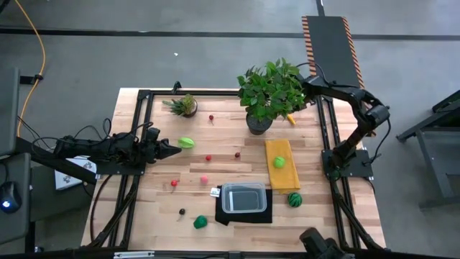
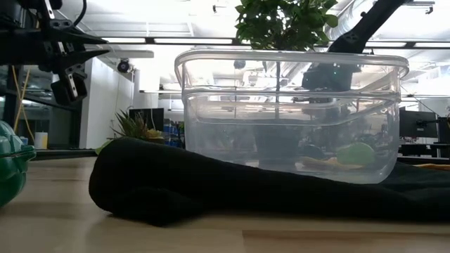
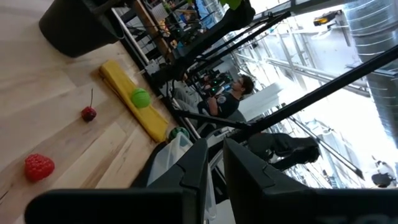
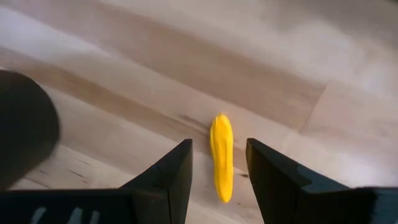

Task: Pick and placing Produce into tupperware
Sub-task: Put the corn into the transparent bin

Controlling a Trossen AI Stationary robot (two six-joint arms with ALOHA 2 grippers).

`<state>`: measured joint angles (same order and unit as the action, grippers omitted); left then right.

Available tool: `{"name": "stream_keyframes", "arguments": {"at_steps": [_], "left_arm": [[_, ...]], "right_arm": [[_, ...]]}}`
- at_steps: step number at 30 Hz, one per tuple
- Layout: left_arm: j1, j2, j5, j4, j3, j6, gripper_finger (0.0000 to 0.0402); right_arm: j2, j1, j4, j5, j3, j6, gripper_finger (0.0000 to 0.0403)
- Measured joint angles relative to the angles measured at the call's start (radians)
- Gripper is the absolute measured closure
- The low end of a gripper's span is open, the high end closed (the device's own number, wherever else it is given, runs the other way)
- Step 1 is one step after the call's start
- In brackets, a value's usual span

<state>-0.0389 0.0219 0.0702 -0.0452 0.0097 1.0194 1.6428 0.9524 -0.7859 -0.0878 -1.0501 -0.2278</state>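
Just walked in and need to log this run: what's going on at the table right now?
The robot is sorting toy produce into the clear tupperware, which looks empty. The right gripper is open over a small yellow piece lying on the table beside the large potted plant, fingers either side but not gripping it. The left gripper is shut, holding nothing, and waits at the table's left side near a light green piece. Other pieces lie scattered on the wood.

Clear empty tupperware on black mat, produce scattered around
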Motion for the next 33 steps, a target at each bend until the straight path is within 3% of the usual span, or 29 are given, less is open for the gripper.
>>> {"name": "stream_keyframes", "arguments": {"at_steps": [11, 33], "left_arm": [[0.0, 0.0, -0.013, 0.005, 0.0, 0.006, 0.036], [0.0, 0.0, -0.017, 0.021, 0.0, 0.003, 0.036]], "right_arm": [[0.109, 0.017, -0.188, 0.031, -0.184, 0.075, 0.026], [0.109, -0.039, -0.227, 0.005, -0.139, 0.042, 0.026]]}}
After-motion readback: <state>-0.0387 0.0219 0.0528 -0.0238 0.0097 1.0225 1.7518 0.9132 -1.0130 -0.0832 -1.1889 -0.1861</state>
